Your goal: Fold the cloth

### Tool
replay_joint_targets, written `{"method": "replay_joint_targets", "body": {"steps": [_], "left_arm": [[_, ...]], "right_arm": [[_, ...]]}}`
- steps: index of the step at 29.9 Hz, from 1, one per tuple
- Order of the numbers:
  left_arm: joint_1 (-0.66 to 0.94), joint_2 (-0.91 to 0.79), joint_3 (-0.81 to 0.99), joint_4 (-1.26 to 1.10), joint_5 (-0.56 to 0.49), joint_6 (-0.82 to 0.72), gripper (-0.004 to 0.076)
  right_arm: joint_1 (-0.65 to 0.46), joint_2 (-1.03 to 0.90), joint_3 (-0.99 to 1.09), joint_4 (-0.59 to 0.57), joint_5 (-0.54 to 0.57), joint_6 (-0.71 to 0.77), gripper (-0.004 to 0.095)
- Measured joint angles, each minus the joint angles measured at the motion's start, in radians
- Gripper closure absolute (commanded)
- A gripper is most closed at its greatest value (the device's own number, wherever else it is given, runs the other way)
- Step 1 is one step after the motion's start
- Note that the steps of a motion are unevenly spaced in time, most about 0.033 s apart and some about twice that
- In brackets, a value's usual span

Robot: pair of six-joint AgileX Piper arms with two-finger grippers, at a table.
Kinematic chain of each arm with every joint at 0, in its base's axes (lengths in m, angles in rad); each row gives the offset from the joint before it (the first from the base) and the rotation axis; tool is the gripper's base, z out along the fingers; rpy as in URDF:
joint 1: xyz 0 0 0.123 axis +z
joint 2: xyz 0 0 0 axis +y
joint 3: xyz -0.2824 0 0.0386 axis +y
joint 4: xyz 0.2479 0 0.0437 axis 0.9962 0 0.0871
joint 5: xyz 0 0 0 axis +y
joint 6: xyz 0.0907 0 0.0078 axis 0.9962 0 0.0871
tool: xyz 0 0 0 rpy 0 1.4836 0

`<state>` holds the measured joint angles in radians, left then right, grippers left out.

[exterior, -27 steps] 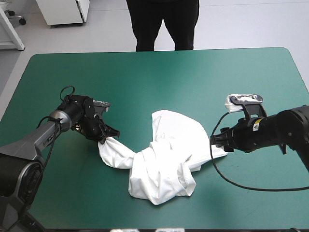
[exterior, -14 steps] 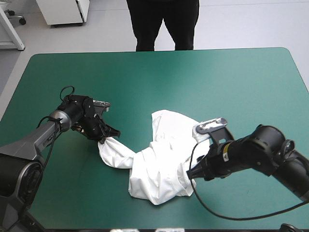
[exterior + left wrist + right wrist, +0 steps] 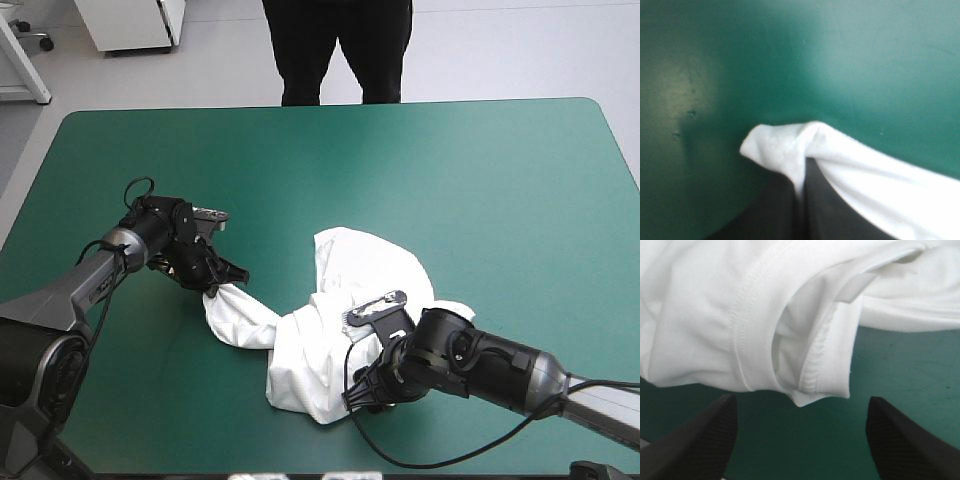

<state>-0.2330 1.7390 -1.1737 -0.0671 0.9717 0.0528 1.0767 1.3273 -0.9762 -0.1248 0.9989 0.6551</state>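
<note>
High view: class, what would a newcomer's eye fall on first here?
The white T-shirt lies in a crumpled heap in the middle of the teal-green table. The left gripper pinches its left end, while the right gripper stands open at its near edge.

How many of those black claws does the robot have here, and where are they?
2. The left gripper is shut on the T-shirt's left end; the right gripper, open, faces a hem at its near edge.
</note>
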Motion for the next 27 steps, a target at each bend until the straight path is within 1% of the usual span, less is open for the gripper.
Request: {"method": "replay_joint_targets", "body": {"steps": [5,11,13,16,18,21,23,26,27], "left_arm": [[0.0,0.0,0.0,0.0,0.0,0.006,0.0728],[0.0,0.0,0.0,0.0,0.0,0.018,0.0728],[0.0,0.0,0.0,0.0,0.0,0.019,0.0728],[0.0,0.0,0.0,0.0,0.0,0.021,0.0728],[0.0,0.0,0.0,0.0,0.0,0.021,0.0728],[0.0,0.0,0.0,0.0,-0.001,0.021,0.0729],[0.0,0.0,0.0,0.0,-0.002,0.021,0.0729],[0.0,0.0,0.0,-0.001,-0.001,0.021,0.073],[0.0,0.0,0.0,-0.001,0.0,0.021,0.073]], "right_arm": [[-0.006,0.054,0.032,0.004,-0.056,0.04,0.0233],[-0.058,0.064,0.111,0.06,-0.139,0.034,0.0237],[-0.076,0.064,0.133,0.064,-0.155,0.032,0.0269],[-0.101,0.074,0.153,0.079,-0.167,0.021,0.036],[-0.117,0.095,0.158,0.099,-0.179,-0.01,0.0423],[-0.13,0.12,0.15,0.112,-0.164,-0.063,0.0531],[-0.133,0.136,0.143,0.115,-0.147,-0.089,0.0631],[-0.138,0.151,0.133,0.132,-0.147,-0.114,0.0891],[-0.139,0.154,0.13,0.143,-0.155,-0.12,0.0921]]}}
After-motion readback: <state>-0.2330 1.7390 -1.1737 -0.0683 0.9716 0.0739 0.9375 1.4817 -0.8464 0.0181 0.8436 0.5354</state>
